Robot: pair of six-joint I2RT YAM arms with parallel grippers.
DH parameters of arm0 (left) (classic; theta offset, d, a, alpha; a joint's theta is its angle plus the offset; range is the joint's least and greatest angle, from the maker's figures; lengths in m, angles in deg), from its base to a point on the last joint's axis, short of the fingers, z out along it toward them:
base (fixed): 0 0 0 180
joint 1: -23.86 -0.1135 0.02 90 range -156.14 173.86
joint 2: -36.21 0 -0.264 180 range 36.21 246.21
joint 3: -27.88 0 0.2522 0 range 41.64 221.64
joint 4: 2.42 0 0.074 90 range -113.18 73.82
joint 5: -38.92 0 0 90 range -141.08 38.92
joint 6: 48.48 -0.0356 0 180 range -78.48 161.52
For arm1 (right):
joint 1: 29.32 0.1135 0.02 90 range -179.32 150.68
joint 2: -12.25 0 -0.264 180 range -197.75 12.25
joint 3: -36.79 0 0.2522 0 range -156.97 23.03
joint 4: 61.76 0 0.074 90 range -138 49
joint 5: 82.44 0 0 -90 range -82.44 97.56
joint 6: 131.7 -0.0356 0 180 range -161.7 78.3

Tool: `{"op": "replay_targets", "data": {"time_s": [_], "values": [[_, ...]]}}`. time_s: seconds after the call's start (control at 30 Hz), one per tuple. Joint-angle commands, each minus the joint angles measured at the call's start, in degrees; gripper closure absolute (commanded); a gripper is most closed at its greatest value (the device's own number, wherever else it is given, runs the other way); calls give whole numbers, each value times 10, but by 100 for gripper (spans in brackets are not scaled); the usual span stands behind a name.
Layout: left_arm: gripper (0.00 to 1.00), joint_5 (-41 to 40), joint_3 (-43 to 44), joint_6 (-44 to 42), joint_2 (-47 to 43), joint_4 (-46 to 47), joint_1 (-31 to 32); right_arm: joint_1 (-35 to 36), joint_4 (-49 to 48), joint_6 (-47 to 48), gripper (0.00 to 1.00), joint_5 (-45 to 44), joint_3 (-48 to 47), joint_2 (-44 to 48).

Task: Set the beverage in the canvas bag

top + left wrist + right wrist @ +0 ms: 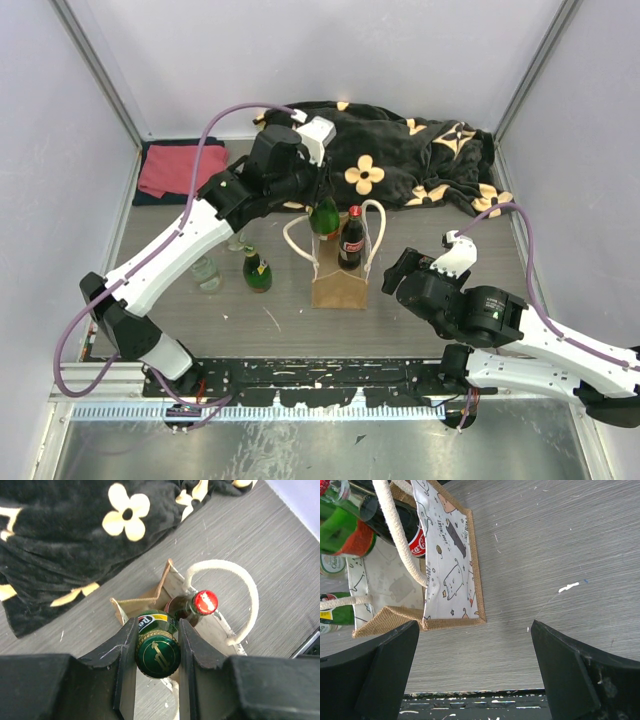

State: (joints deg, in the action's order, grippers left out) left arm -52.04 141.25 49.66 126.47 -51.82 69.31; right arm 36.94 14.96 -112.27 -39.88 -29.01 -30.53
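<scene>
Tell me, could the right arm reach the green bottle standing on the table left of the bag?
Probably not directly: the bag stands right between its open end effector and that bottle.

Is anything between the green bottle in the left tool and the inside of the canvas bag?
Nothing visible blocks it. The left tool grips the green bottle at the mouth of the canvas bag. A red-capped cola bottle already stands inside beside it, taking part of the room.

The canvas bag [339, 288] stands mid-worktop with one bottle [205, 602] inside. A second bottle [158, 652], between the left end effector's [157, 630] fingers, is at the bag's mouth. Other bottles [258, 270] stand left of the bag. A blanket [400, 150] lies behind it, and a folded cloth [180, 168] sits in the far-left corner.
</scene>
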Motion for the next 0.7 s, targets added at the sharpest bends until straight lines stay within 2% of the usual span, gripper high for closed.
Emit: {"op": "replay_targets", "data": {"time_s": [0.0, 0.3, 0.67], "values": [[100, -6, -29, 8, -49, 107, 4, 2, -19, -1, 0, -17, -3, -4], [100, -3, -72, 25, -39, 154, 3, 2, -18, -3, 0, -18, 6, -1], [100, -22, -159, 1, -14, 250, 5, 2, -17, -5, 0, -16, 11, -2]]}}
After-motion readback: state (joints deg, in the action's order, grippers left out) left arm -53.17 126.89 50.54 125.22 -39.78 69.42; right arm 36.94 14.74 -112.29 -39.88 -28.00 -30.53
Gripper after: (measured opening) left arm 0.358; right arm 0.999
